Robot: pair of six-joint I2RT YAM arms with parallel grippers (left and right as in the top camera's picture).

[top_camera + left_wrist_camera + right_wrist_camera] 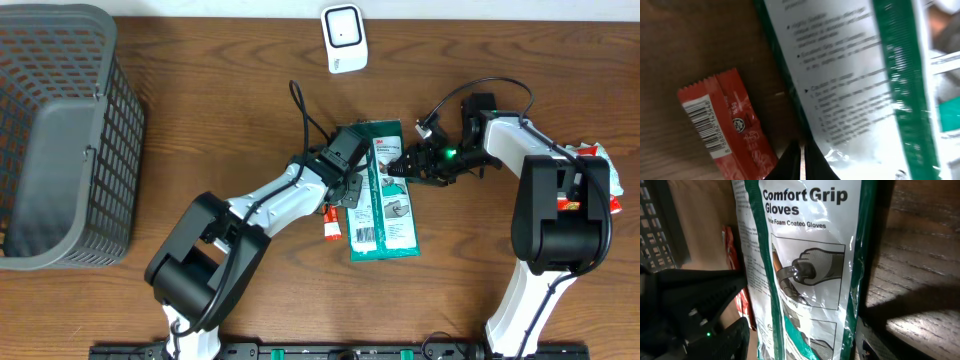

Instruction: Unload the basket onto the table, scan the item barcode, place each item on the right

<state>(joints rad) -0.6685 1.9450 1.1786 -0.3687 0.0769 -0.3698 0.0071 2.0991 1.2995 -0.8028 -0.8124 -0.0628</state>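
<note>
The item, a green and white packet of Comfort Grip gloves (388,200), lies flat at the table's middle, with a barcode (362,236) near its lower left corner. My left gripper (347,187) sits at the packet's left edge; in the left wrist view its jaws (802,162) are shut, just beside the thin edge of the packet (855,85). My right gripper (408,165) hovers over the packet's upper right part. In the right wrist view it (800,347) stands open, a finger on either side of the packet (805,280). The white scanner (343,38) stands at the back.
A small red sachet (332,222) with its own barcode (702,122) lies just left of the packet, beside my left fingers. A grey mesh basket (60,140) fills the left of the table. Red and white items (600,175) lie at the far right by the right arm.
</note>
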